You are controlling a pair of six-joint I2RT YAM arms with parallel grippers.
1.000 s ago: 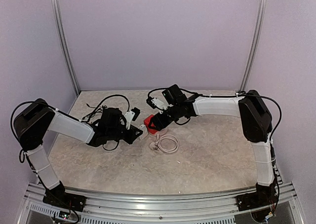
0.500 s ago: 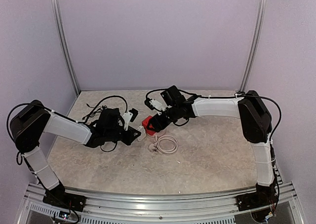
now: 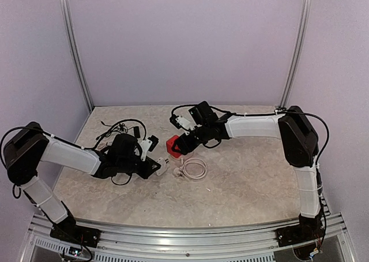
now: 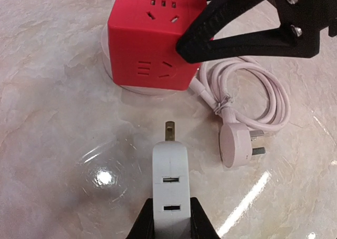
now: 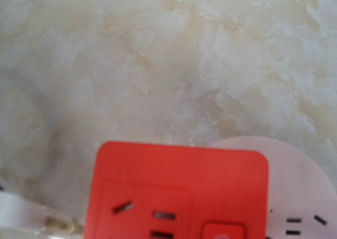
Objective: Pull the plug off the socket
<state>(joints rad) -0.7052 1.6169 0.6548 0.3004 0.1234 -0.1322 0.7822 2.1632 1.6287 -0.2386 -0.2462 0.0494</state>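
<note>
Red socket [image 4: 145,44] sits mid-desk [image 4: 52,144], clamped in the right gripper [image 3: 179,144] jaws. Plug [image 4: 171,178] lies just in front, prongs clear of it — pinched in the closed left gripper [image 4: 171,220] jaws. Pull looks done; next, probably set the plug down well apart.

A robotics laboratory test cell is shown. Under the jaws of the left gripper [image 3: 161,167] and the right gripper [image 3: 180,145], a bare marble-patterned table [image 3: 248,184] is seen. Well apart from the jaws, the bases of two black-and-white arms [image 3: 69,153] are bolted to an aluminium rail [image 3: 184,236]. On the far side of the jaws, plain lilac walls [image 3: 184,42] are framed by aluminium uprights [image 3: 74,54]. Exposed black cables [image 3: 115,126] are looped along the arms.
</note>
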